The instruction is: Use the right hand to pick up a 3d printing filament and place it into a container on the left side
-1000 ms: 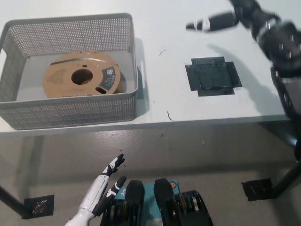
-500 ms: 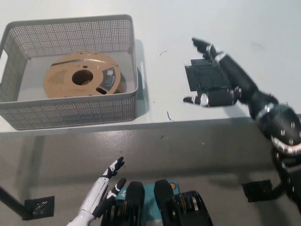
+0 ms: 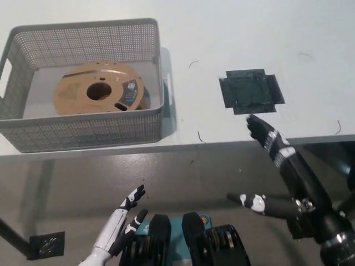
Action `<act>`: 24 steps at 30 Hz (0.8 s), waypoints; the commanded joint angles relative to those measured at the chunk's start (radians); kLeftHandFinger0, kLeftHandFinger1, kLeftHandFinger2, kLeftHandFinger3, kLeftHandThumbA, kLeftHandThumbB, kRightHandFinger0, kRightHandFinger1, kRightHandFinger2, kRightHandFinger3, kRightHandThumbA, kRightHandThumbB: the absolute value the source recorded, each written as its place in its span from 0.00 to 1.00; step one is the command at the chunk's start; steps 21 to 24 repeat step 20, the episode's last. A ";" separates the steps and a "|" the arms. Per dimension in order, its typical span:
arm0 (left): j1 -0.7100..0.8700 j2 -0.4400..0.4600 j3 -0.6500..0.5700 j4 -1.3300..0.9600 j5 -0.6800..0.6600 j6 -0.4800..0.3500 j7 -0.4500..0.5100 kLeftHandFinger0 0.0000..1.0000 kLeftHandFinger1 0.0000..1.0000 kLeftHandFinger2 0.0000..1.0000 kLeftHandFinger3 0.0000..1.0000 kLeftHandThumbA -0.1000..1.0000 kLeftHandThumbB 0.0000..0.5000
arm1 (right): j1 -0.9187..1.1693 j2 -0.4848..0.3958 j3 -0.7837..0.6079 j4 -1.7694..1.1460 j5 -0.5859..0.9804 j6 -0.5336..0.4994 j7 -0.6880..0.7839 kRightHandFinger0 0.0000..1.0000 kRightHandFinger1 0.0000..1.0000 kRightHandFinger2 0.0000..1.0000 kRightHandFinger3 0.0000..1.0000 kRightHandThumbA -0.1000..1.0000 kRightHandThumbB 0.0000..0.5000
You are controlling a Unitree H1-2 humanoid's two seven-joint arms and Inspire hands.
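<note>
Left hand point(image 3: 123, 220) at 7 o'clock, low off table edge, fingers spread, holding nothing. Right hand point(image 3: 280, 180) at 4 o'clock, fingers splayed wide, empty. On white table point(image 3: 233, 33): dark square mat point(image 3: 250, 91) at 1 o'clock. Grey mesh basket point(image 3: 83, 133) at 10 o'clock w/ filament spool point(image 3: 100, 88) lying flat inside.

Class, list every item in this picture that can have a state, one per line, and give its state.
filament spool: lying flat inside the basket
grey mesh basket: upright on the table, holding the spool
dark square mat: flat on the table, nothing on it
right hand: open, holding nothing, at the table's front edge
left hand: open, holding nothing, low below the table
</note>
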 commanded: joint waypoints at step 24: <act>0.006 -0.019 0.018 -0.035 -0.015 -0.046 0.034 1.00 1.00 1.00 1.00 1.00 0.20 | -0.032 0.073 -0.065 0.639 -0.086 -0.421 -0.151 1.00 1.00 1.00 1.00 0.73 0.15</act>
